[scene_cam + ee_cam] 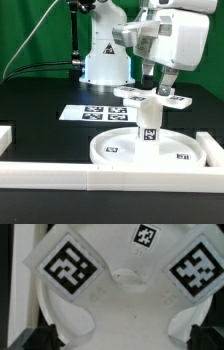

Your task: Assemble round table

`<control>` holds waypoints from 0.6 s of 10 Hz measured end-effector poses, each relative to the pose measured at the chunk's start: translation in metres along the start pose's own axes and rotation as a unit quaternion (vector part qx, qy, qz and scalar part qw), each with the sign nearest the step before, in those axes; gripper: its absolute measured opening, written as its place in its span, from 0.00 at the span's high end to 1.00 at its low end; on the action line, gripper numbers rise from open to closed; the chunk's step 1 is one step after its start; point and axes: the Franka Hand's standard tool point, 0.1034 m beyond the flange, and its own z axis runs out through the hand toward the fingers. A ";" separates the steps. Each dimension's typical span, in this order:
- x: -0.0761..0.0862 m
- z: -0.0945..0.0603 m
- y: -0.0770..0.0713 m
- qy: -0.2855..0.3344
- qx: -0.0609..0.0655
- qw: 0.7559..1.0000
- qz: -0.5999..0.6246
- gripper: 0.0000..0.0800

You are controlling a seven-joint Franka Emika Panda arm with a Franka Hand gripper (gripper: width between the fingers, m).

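Exterior view shows the round disc (150, 150) lying flat on the black tabletop (40, 100), with the short leg (148, 122) standing upright at its middle. The cross-shaped piece (152, 98) sits on top of the leg, directly beneath the fingers (163, 84), which come down onto it from above. The fingers stand wide open and do not pinch the cross.

In the wrist view the cross-shaped piece (118, 286) fills the picture, its arms carrying square tags and a small rounded notch lying between them, ahead of where the fingers would close.

All three parts look like rigid white moulded plastic, probably light and stiff, with smooth and rather slippery faces. The cross probably handles best when taken across its narrow waist near the centre, below the fingers, rather than by an arm's end, where a turning load could make it slip. The leg, being a flat-sided post, would likely not roll if laid down. The disc seems broad enough to stay put, though it may slide when pushed sideways. The marker board (95, 113) lies beyond the disc, well apart from the fingers.
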 end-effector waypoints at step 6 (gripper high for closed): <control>-0.001 0.009 -0.005 0.000 0.009 1.000 -0.002 0.19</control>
